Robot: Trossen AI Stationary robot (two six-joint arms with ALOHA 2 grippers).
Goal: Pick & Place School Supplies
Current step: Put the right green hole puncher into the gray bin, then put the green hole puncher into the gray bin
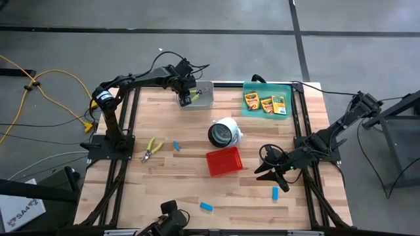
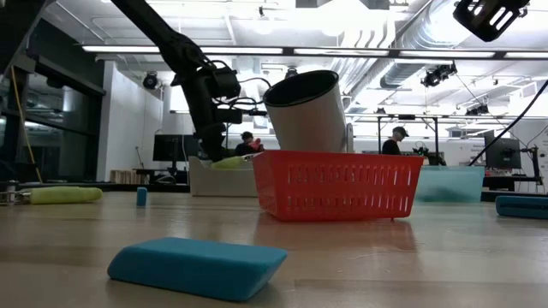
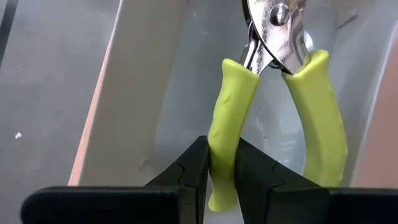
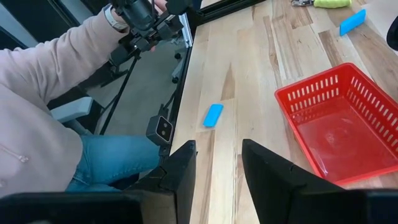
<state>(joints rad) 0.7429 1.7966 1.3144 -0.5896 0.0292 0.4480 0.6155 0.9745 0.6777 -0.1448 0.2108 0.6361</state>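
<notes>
My left gripper [image 1: 186,99] reaches down into the grey bin [image 1: 202,96] at the far side, shut on yellow-green-handled pliers [image 3: 273,93]. A second pair of pliers [image 1: 153,147] lies flat on the table at the left. Three crayon boxes [image 1: 265,103] lie in the green tray [image 1: 248,110]. Light-blue blocks lie on the wood: one [image 1: 176,145] beside the second pliers, one [image 1: 207,207] near the front edge, one [image 1: 275,192] at the right. My right gripper [image 4: 217,152] hangs open above the table's right part, holding nothing. My left gripper pinches one yellow-green handle [image 3: 227,112] of the pliers between its two fingers, near the handle's free end. The fingers slant down from above and lie across the handle. The metal head [image 3: 273,31] points away from the fingers, inside the bin. I cannot tell whether the pliers rest on the bin's floor.
A red basket [image 1: 224,162] stands mid-table with a white cylinder [image 1: 224,132] lying just behind it. A person in a pink sleeve [image 4: 56,68] sits at the table's near edge. A light-blue block lies between the basket and the front edge.
</notes>
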